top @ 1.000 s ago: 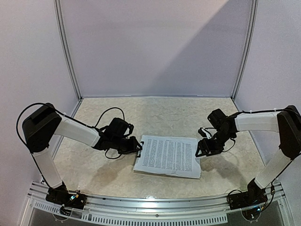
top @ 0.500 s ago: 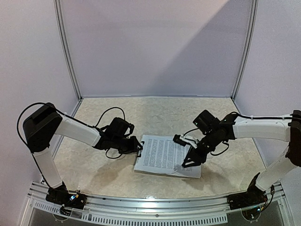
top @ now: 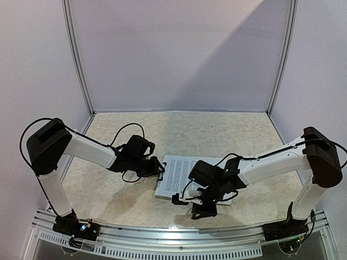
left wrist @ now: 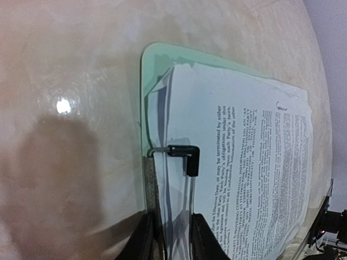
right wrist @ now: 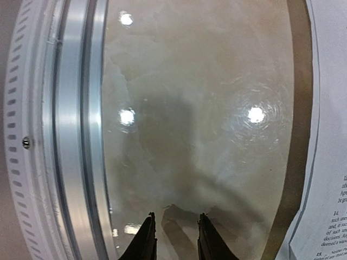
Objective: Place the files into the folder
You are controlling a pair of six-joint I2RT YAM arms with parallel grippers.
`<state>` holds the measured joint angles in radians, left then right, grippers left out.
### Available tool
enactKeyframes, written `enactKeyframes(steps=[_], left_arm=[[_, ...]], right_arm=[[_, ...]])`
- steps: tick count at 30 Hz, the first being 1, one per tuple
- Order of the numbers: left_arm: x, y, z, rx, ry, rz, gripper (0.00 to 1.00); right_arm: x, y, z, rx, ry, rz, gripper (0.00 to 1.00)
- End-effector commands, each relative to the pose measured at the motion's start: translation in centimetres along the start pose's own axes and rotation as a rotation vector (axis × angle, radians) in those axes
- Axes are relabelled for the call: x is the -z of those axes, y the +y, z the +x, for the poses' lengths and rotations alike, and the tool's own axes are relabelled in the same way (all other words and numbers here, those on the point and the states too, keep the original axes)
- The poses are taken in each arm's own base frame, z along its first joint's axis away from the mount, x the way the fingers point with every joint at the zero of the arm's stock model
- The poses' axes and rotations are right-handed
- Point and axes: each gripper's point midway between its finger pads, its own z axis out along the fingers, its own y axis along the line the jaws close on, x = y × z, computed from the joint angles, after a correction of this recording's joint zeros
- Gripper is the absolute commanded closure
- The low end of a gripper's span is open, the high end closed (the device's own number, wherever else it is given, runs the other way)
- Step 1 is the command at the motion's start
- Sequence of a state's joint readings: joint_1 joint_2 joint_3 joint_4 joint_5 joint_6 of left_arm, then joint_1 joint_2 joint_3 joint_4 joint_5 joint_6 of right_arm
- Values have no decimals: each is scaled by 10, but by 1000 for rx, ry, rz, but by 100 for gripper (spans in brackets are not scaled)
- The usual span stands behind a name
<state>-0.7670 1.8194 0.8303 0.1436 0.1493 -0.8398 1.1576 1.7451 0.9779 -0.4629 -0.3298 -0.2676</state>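
Marbled beige tabletop [top: 179, 130] fills my overhead feed, walled in by pale panels [top: 179, 54]. Near its centre lies the folder [left wrist: 157, 57], its mint-green edge showing past the files [left wrist: 255, 162] — the printed sheets rest stacked on top of it, with the arm of the black clip [left wrist: 187, 157] reaching over their short edge. My left gripper [left wrist: 172, 241] sits at that clip end, one finger on either side of the clip's metal base and the paper edge; whether it actually pinches, I cannot tell. My right gripper [right wrist: 174, 230] hovers over bare table just off the near edge of the sheets — fingers a little apart, nothing between them, the aluminium rail [right wrist: 76, 135] close beside it.
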Motion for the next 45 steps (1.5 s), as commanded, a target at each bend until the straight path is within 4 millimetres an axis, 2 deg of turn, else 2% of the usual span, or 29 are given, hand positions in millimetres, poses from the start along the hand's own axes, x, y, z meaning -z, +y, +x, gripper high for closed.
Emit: enactKeyframes(steps=[1, 10, 19, 24, 30, 36, 45], left_arm=[[-7, 39, 49, 12, 153, -128, 100], [-7, 40, 52, 8, 157, -119, 100], [-6, 41, 53, 2, 156, -122, 100], [-7, 41, 53, 10, 152, -117, 100], [-9, 39, 51, 9, 154, -120, 100], [-7, 38, 51, 9, 151, -119, 100], [-3, 41, 53, 9, 149, -120, 100]], right_arm=[[-3, -32, -6, 3, 14, 164, 75], [-9, -71, 5, -83, 69, 252, 76], [-14, -76, 7, -56, 88, 270, 76], [-13, -61, -13, -66, 34, 172, 75], [-22, -47, -57, -45, -26, 68, 73], [-33, -58, -93, -43, -79, 77, 73], [-43, -71, -96, -67, -79, 119, 73]])
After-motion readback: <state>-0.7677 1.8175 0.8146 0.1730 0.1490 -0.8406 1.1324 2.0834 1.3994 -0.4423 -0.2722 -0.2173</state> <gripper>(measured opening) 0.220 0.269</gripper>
